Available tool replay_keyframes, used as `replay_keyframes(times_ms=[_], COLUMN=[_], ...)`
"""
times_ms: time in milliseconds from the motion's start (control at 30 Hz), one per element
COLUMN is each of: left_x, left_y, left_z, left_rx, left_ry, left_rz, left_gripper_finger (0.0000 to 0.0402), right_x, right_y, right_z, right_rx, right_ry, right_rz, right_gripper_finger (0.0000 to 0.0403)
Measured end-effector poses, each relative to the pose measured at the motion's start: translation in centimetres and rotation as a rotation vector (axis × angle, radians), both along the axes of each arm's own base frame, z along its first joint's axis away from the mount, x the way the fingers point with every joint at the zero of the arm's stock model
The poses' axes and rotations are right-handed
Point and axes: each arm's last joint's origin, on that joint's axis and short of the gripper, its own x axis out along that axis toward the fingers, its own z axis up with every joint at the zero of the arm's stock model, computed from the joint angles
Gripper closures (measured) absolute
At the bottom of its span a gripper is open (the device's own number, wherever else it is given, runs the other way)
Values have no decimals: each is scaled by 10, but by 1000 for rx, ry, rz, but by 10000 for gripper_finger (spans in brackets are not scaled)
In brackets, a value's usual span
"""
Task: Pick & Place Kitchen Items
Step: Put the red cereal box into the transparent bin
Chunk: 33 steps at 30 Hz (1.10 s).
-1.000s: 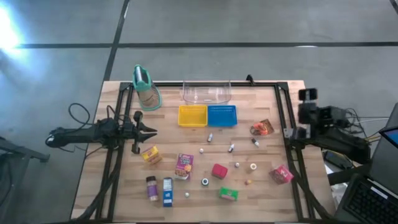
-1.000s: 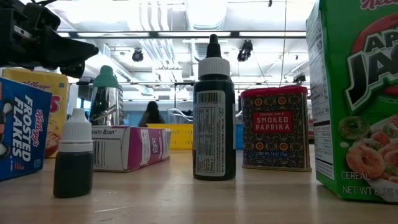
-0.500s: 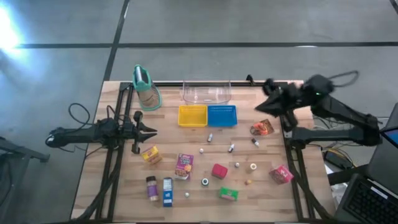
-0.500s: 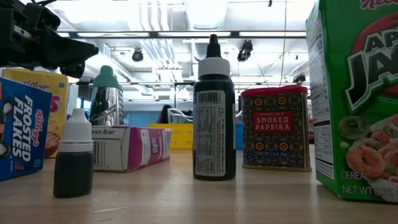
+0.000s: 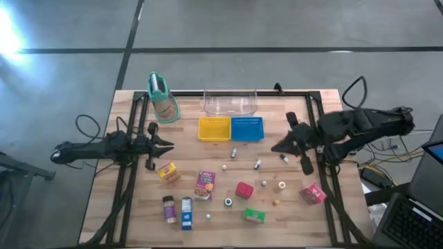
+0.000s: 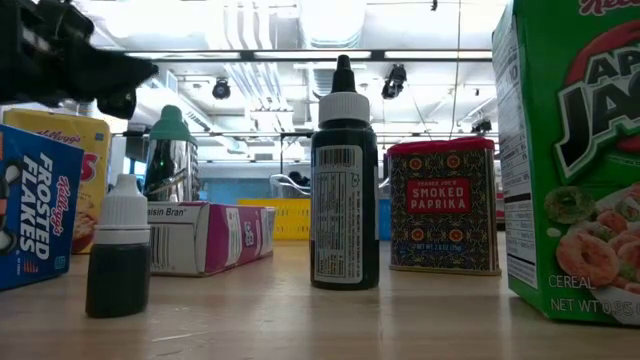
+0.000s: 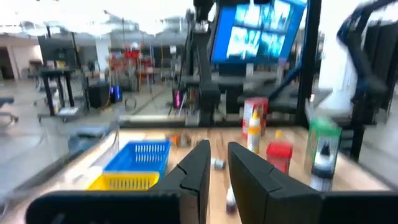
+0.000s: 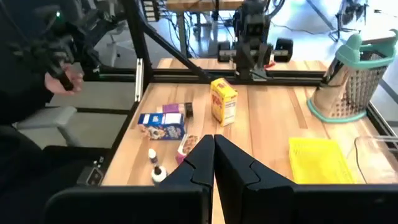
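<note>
The kitchen items lie scattered on the wooden table: a yellow carton point(image 5: 168, 172), a pink-purple carton point(image 5: 205, 184), a red block point(image 5: 243, 189), a green carton point(image 5: 254, 216), a blue carton point(image 5: 186, 213), a pink carton point(image 5: 313, 194) and small white and silver pieces point(image 5: 257, 164). My right gripper point(image 5: 277, 148) point(image 8: 214, 144) hovers shut and empty over the table's right part, above where the orange pouch lies, which the arm hides. My left gripper point(image 5: 169, 146) point(image 7: 217, 163) waits at the left edge, raised, with a narrow gap between its fingers and nothing in it.
A yellow tray point(image 5: 214, 128), a blue tray point(image 5: 247, 128) and a clear bin point(image 5: 230, 102) stand at the far middle. A tan container with a teal top point(image 5: 162, 98) is at the far left. A dark bottle point(image 6: 344, 190) and a paprika tin point(image 6: 443, 205) stand near the front. A person's hand point(image 8: 62, 78) shows beyond the table.
My right arm has swung out from its folded place at the table's right edge, down and over the table toward the left. Its gripper has tipped over and now slants down above the table's right part. It has stayed shut. No item has moved.
</note>
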Motion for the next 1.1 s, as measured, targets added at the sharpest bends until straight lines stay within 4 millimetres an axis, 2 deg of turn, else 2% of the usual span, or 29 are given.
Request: replay_keyframes(times_ms=[133, 233, 500, 633, 867, 1100], left_x=[-4, -7, -8, -6, 0, 0], left_y=[0, 0, 0, 0, 0, 5], left_z=[17, 26, 28, 25, 4, -6], left_rx=[-11, -10, -75, -78, -55, -76], left_ry=[-182, -278, -303, -264, -38, 58], left_rz=[-3, -3, -21, -20, -4, 175], left_gripper_finger=[337, 337, 337, 337, 337, 337], right_x=[-13, -20, -28, -33, -48, -62], right_y=[11, 17, 36, 51, 73, 98], right_z=[9, 5, -29, -44, -64, -71], right_rx=[26, 89, 268, 307, 295, 300], right_ry=[17, 74, 380, 533, 761, 892], right_rz=[-62, -69, -177, -253, -474, -663], right_gripper_finger=[394, 394, 394, 394, 394, 394])
